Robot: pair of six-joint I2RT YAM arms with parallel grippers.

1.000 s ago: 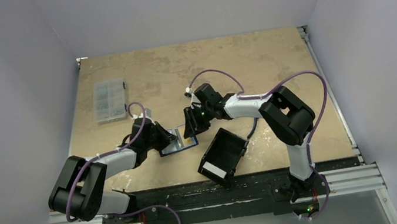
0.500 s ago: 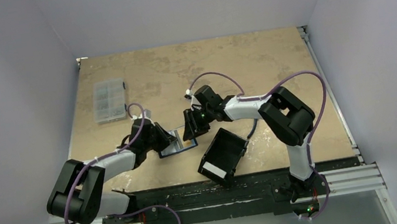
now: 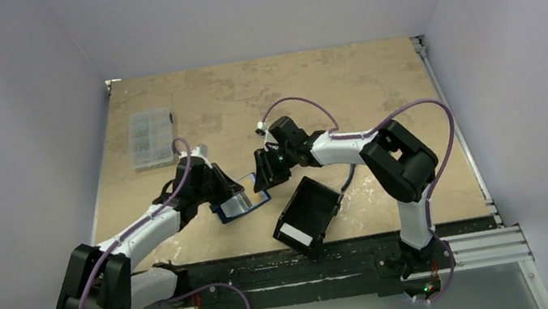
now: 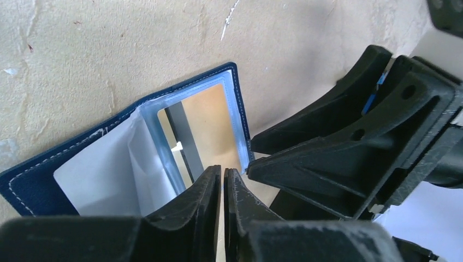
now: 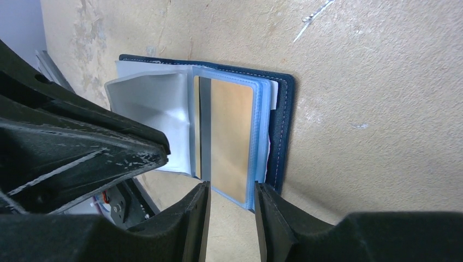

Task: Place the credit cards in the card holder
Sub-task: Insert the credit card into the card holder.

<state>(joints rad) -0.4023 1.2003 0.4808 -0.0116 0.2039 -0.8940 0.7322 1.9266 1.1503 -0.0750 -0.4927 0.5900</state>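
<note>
My left gripper (image 4: 223,183) is hovering nearly closed and empty. My right gripper (image 5: 230,191) is straddling the gold card's (image 5: 232,131) end, pinching or not I cannot tell. The card holder (image 5: 285,120) is lying open on the table (image 5: 382,136), its sleeves (image 5: 142,103) looking floppy and slick, so I'm favouring the stiff card's edges.

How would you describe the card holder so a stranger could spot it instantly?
Near the front middle of the tan table, left of the black tray, lies the card holder. It is a navy-blue thing, lying open with clear sleeves.
</note>
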